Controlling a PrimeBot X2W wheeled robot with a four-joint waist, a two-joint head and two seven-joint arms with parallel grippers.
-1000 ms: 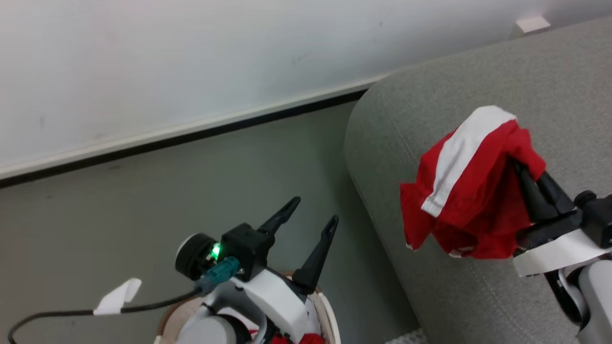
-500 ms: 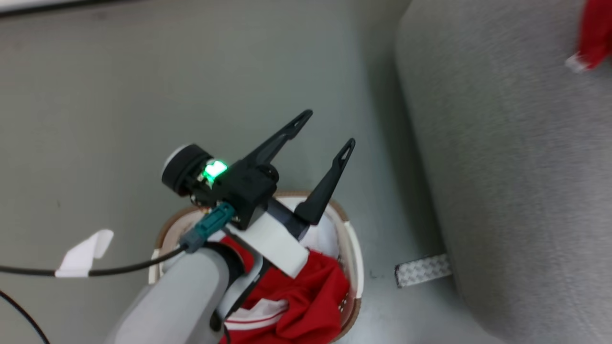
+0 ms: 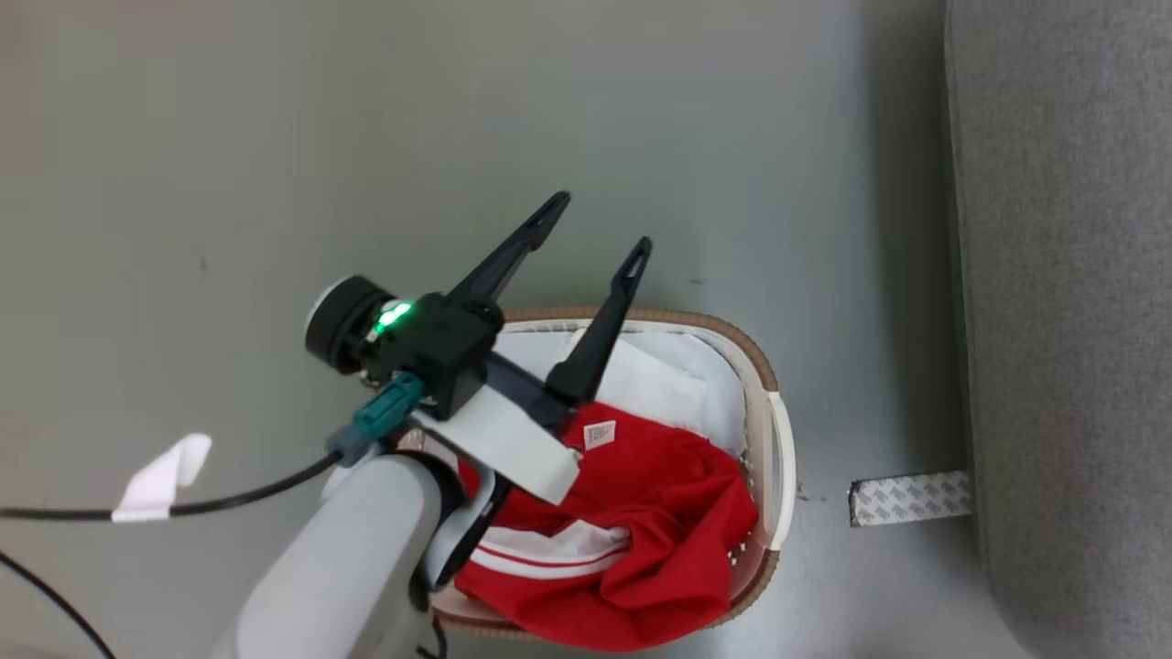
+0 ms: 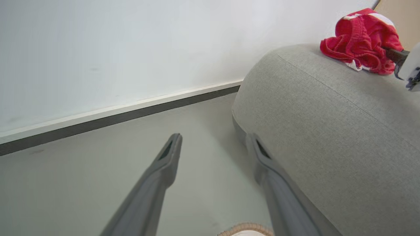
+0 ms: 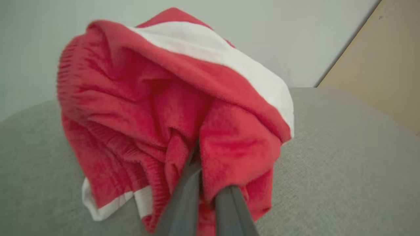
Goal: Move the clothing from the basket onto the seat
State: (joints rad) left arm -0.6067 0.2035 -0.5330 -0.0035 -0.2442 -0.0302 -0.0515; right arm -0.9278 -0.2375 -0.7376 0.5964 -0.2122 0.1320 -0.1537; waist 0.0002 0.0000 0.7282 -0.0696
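Note:
The basket [image 3: 743,346], cream with a brown rim, stands on the floor just left of the grey seat [image 3: 1062,275]. Red clothing [image 3: 659,494] with white stripes lies crumpled inside it, over a white panel. My left gripper [image 3: 601,220] hangs open and empty above the basket's far rim; in its wrist view its fingers [image 4: 214,137] point at the floor beside the seat [image 4: 328,131]. My right gripper [image 5: 200,157] is shut on another red and white garment [image 5: 147,108], bunched low over the seat [image 5: 344,164]. That garment [image 4: 361,42] and the right gripper [image 4: 398,55] appear at the seat's far end.
A silver tape strip [image 3: 906,499] lies on the floor between basket and seat. A black cable with a white tag [image 3: 160,476] trails at the left. A white wall with a dark baseboard [image 4: 115,114] runs behind the seat; a tan panel [image 5: 377,65] stands beyond it.
The head camera has tilted down, so the basket fills the lower middle and the held garment has left that view. The left gripper stays open and the right stays shut.

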